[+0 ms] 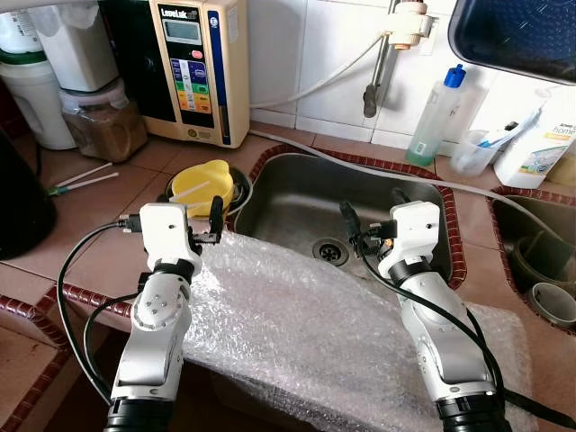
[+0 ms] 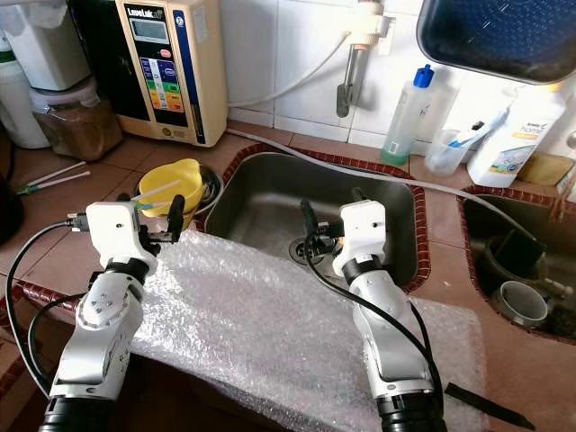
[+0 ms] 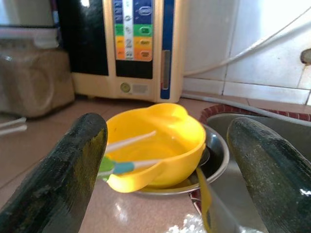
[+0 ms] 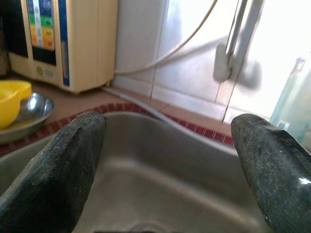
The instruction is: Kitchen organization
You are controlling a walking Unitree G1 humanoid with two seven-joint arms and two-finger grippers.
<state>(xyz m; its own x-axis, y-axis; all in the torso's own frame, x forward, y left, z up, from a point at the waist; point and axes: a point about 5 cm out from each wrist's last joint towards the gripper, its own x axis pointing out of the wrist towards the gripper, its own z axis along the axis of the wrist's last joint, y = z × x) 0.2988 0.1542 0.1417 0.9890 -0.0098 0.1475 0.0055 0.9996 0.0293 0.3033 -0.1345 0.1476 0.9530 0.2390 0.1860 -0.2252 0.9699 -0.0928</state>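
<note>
Both claws hung wide open and empty above the counter and sink (image 1: 297, 202): left claw (image 1: 202, 220) just beside the yellow bowl (image 1: 202, 184) (likely its target), right claw (image 1: 371, 216) over the basin.

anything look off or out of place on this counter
Yes: a clear sheet of bubble wrap is draped over the front edge of the steel sink, hanging off the tiled counter, an odd spot for packing material. Both arms rest over it, the left end effector and right end effector both open and empty.
</note>
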